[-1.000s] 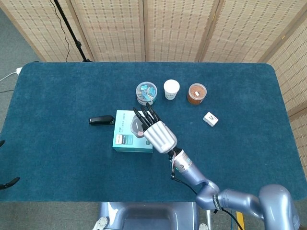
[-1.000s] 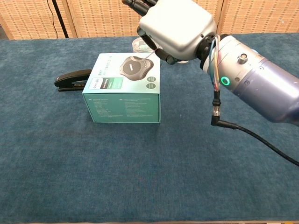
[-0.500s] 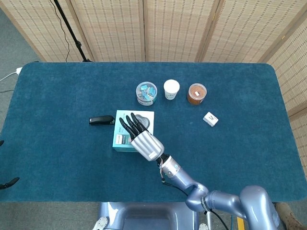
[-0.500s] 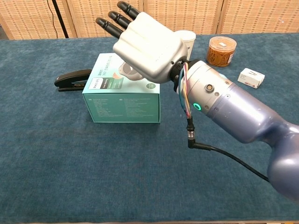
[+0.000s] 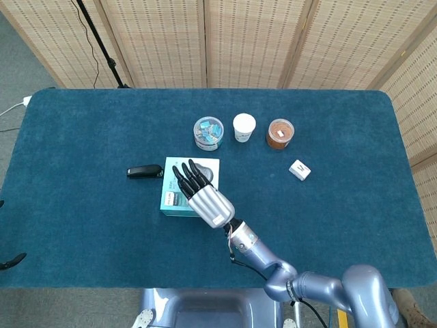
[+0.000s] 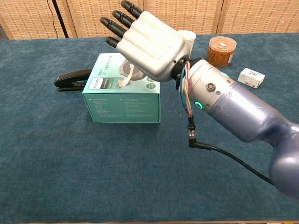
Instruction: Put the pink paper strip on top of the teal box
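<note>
The teal box (image 5: 174, 196) (image 6: 121, 105) stands left of the table's middle. My right hand (image 5: 205, 195) (image 6: 147, 39) hovers just above its top, back of the hand up, dark fingers (image 6: 117, 21) stretched out and spread. Under the hand, a pale pink paper strip (image 6: 125, 78) curls down with its lower end resting on the box top. Its upper end runs under the palm, and the thumb is hidden, so no grip on it shows. In the head view the hand covers the strip. My left hand's dark fingertips show at its left edge.
A black stapler (image 5: 145, 171) (image 6: 72, 78) lies just left of the box. Behind it stand a jar of clips (image 5: 208, 132), a white cup (image 5: 244, 126) and an orange-filled jar (image 5: 280, 133) (image 6: 220, 50). A small white box (image 5: 300, 170) (image 6: 251, 77) lies to the right.
My right hand swung left from the box's right side to over its top, then tipped up a little. The pink strip now shows lying on the box top.
</note>
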Controlling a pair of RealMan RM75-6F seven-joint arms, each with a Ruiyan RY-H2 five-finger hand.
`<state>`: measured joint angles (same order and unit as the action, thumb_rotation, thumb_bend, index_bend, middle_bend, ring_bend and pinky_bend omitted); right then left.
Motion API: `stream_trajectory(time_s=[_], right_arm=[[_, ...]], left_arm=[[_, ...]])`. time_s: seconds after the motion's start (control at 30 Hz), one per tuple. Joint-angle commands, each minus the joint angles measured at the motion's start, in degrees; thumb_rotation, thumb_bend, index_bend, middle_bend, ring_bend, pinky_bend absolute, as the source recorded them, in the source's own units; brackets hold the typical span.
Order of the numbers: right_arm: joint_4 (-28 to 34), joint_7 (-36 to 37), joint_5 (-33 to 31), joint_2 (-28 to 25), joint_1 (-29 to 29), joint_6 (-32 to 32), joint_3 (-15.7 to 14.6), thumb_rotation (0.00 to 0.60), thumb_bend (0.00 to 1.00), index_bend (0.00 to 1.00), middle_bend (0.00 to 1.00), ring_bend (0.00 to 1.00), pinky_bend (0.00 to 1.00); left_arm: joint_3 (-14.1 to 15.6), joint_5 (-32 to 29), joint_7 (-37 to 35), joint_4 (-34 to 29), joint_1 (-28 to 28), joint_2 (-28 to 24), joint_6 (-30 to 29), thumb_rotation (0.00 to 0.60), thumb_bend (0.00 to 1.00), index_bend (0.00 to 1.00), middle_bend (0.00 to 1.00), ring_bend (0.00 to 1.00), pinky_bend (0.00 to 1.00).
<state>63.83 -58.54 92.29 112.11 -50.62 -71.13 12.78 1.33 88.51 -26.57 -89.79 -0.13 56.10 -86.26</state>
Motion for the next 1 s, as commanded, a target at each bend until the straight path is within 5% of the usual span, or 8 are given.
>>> stream_trajectory(time_s=[0.03,0.27,0.3,0.37,0.43,0.63,1.0], right_arm=[[1.4,-0.5,0.6,-1.7,0.3,-1.1,0.3,0.6,0.69,0.16,0.0,0.0,0.0],[6.8,-0.6,0.5,-7.6,1.7,-2.4,1.3,0.6,0.64,0.1,0.0,0.0,0.0],[8.0,-0.4,0.3,-9.0,2.2,-2.7,1.5,0.6,0.56,0.09,0.0,0.0,0.0],[10.5,0.6,-0.2,-11.4,3.2,-3.3,1.9,0.6,0.21,0.04,0.0,0.0,0.0],[12.8,2.1,-1.0,-13.8,4.9,-4.7,2.3,0.6,0.02,0.01,0.0,0.0,0.0],[22.4,12.4,-3.9,-24.6,12.6,-8.9,0.9,0.6,0.0,0.0,0.0,0.0,0.0],[32.5,36.2,-1.3,-40.5,29.7,-21.7,-9.4,0.6,0.0,0.02,0.0,0.0,0.0]], left_arm=[[0.0,0.0,0.0,0.0,0.0,0.0,0.1,0.6,0.0,0.0,0.0,0.0,0.0],[0.0,0.0,0.1,0.0,-0.1,0.0,0.3,0.6,0.0,0.0,0.0,0.0,0.0],[0.1,0.1,0.1,0.0,-0.1,0.0,0.3,0.6,0.0,0.0,0.0,0.0,0.0],[0.1,0.2,0.0,0.0,-0.1,0.0,0.1,0.6,0.0,0.0,0.0,0.0,0.0],[0.1,0.2,0.1,0.0,0.0,0.0,-0.1,0.6,0.0,0.0,0.0,0.0,0.0],[0.0,0.3,0.5,-0.1,-0.1,0.3,-0.1,0.6,0.0,0.0,0.0,0.0,0.0],[-0.3,2.7,6.2,-1.4,-0.9,2.1,-1.2,0.6,0.0,0.0,0.0,0.0,0.0]])
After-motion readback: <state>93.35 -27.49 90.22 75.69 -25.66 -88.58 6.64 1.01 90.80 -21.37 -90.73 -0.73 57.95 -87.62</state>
